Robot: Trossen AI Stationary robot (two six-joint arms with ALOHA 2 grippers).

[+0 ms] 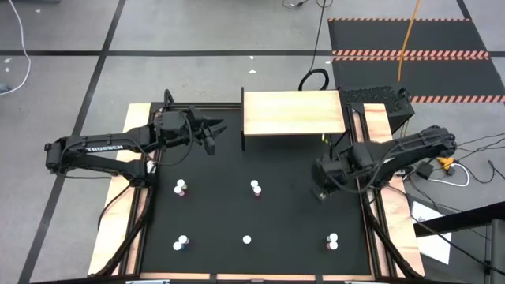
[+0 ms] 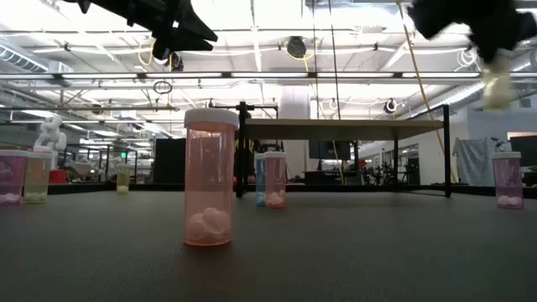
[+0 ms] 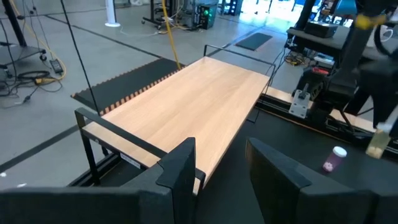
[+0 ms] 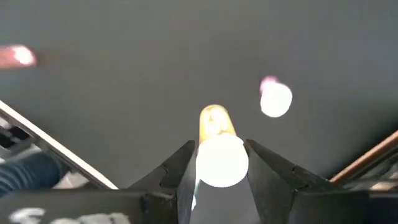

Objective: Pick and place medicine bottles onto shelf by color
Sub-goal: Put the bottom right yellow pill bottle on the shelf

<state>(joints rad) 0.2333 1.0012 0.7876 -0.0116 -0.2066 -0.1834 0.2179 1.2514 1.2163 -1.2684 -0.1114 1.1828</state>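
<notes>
My right gripper (image 1: 321,189) hangs over the table's right side, shut on a yellow bottle (image 4: 214,121) with a white cap. In the low view this bottle (image 2: 497,80) is high above the tabletop. Other white-capped bottles stand upright on the black table: a pink one (image 2: 208,180) nearest the low camera, one at mid-table (image 1: 256,188), one at the left (image 1: 181,188), and others along the near side (image 1: 247,239). The light-wood shelf (image 1: 293,113) stands at the far edge on thin black legs. My left gripper (image 3: 221,168) hovers open beside the shelf's left end. My right gripper pinches the yellow bottle's white cap (image 4: 221,160) between its two fingers. The fingers come from above and point steeply down. The bottle hangs below them with its body toward the table, lifted clear.
A pink bottle (image 4: 275,99) stands on the table just below and beside the held one. Another bottle (image 1: 332,241) stands at the near right. Pale wooden strips (image 1: 390,229) edge the table; cables and a black box (image 1: 379,99) lie behind the shelf's right end.
</notes>
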